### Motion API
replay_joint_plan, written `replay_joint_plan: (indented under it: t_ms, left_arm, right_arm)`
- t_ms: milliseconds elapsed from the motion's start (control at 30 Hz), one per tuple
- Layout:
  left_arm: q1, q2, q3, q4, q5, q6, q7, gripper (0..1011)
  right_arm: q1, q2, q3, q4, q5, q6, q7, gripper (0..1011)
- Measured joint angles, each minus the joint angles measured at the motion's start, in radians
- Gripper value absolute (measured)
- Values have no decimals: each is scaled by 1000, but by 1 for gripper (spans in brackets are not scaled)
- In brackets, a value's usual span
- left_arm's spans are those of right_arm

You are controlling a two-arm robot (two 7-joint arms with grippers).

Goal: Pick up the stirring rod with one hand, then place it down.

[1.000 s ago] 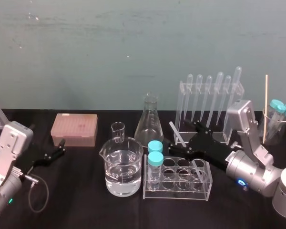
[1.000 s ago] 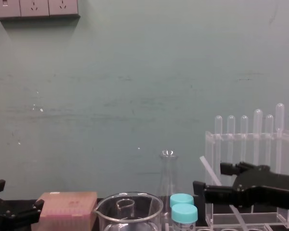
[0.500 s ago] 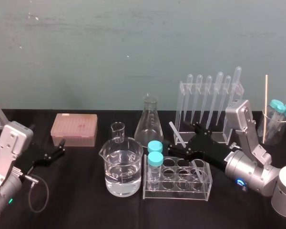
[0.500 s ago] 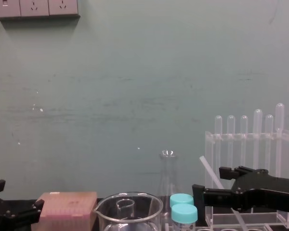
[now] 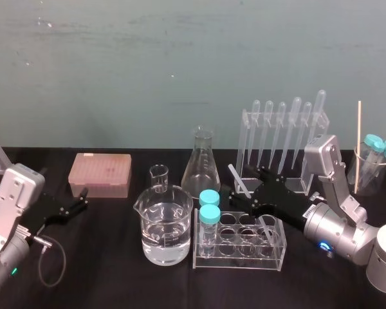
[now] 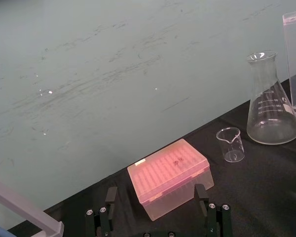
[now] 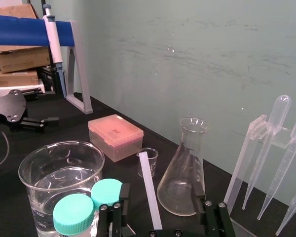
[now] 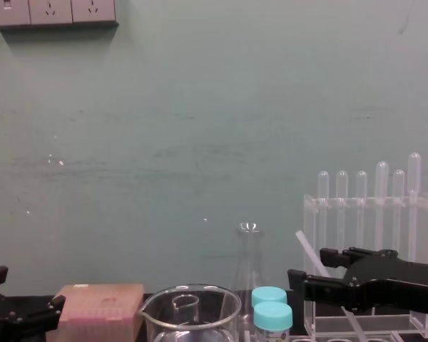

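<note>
Teal wall (image 5: 148, 64) rises beyond both grippers; the chest view records sockets (image 8: 51, 12) high on it. Black table (image 5: 103, 277) lies beneath them. The right wrist view adds a blue-barred pipette stand (image 7: 24, 29) and cardboard boxes (image 7: 15, 59) off to the side. Right gripper (image 5: 248, 187): jaws wide apart, holding nothing. Its wrist view shows the stirring rod (image 7: 150, 192) rising tilted through the gap, clear of both fingers; the head view shows it running down toward the tube rack (image 5: 238, 262) just below the gripper. Left gripper (image 5: 77, 201): parked, spread, empty, near the pink tip box (image 5: 100, 174).
</note>
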Motion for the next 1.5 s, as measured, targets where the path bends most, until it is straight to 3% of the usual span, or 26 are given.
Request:
replay_joint_plan:
  t_ms: [767, 1167, 1333, 1500]
  left_arm:
    - [0, 0, 0, 0, 0, 0, 0, 1000]
    - [0, 0, 0, 0, 0, 0, 0, 1000]
    - [0, 0, 0, 0, 0, 0, 0, 1000]
    - [0, 0, 0, 0, 0, 0, 0, 1000]
  right_arm:
    - [0, 1, 0, -1, 0, -2, -2, 88]
    - [0, -1, 3, 0, -5, -11, -3, 70]
    - [-3, -15, 23, 4, -38, -83, -26, 70]
    - [-3, -46, 65, 9, -62, -200, -65, 70]
